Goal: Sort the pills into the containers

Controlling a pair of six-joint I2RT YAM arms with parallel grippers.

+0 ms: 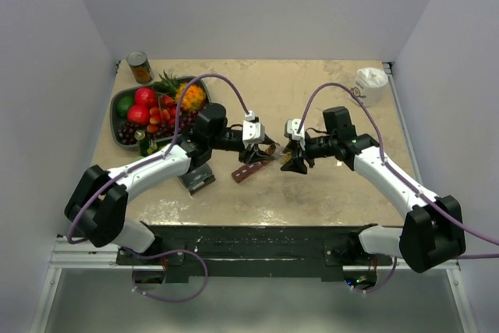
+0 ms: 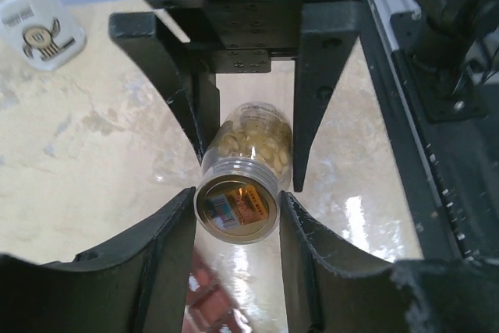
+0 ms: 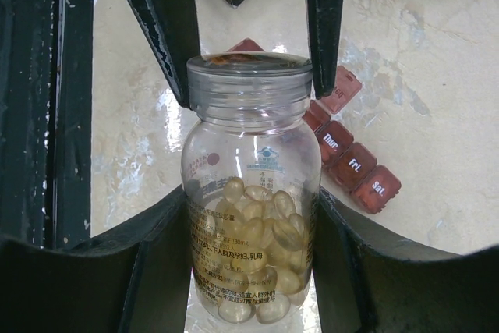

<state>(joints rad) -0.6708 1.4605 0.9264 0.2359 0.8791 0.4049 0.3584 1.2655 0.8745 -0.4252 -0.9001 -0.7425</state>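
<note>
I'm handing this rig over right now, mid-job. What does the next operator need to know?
Right gripper: shut on the body of the small clear plastic pill bottle, held above the table.
Left gripper: shut on the bottle's clear cap, which is on.
Yellowish pills: all inside the bottle.
Long dark red pill organiser: on the table under the bottle; Thur, Fri and Sat look shut.
Done: bottle lifted, held by both arms.
Left: remove cap, open compartments, portion out pills.

A beige table (image 1: 327, 193) holds a dark red pill strip (image 1: 251, 169); left of it sit a fruit bowl (image 1: 116, 107) and can (image 1: 139, 67), right a white cup (image 1: 372, 83).
</note>
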